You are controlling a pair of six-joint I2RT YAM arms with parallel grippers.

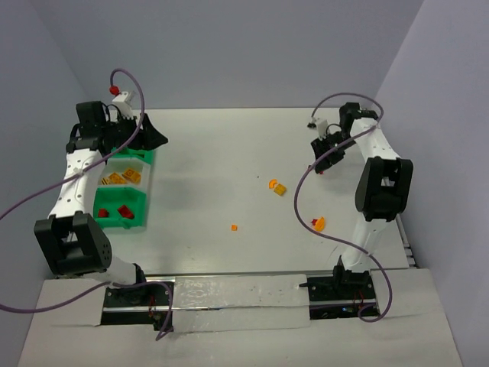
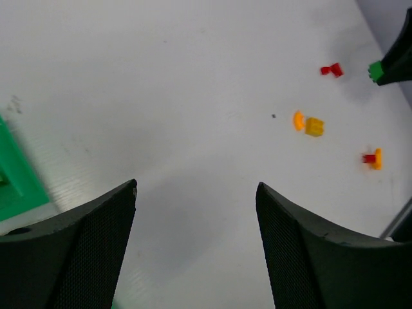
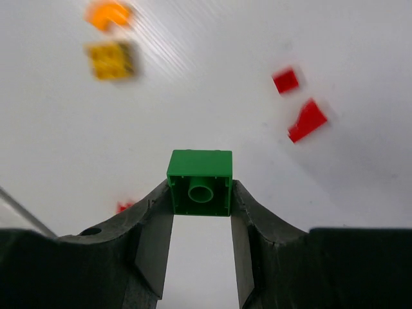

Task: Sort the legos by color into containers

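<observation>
My right gripper (image 3: pixel 201 191) is shut on a green lego brick (image 3: pixel 199 174), pinched between its fingertips above the table with the hollow underside facing the camera. From above, that gripper (image 1: pixel 322 162) hangs at the back right. Loose legos lie beneath it: two red pieces (image 3: pixel 308 120), an orange one (image 3: pixel 108 13) and a yellow one (image 3: pixel 111 60). The containers (image 1: pixel 107 218) stand in a row at the left, with yellow legos (image 1: pixel 122 177) in the whitish middle bin and red ones (image 1: pixel 124 212) in the near green bin. My left gripper (image 2: pixel 196 188) is open and empty beside the far green bin.
More legos lie on the white table: an orange pair (image 1: pixel 277 186) mid-table, a tiny orange piece (image 1: pixel 234 227) nearer the front, and an orange-and-red piece (image 1: pixel 318 223) by the right arm. A purple cable (image 1: pixel 302 191) loops over the table on the right. Walls close the back and sides.
</observation>
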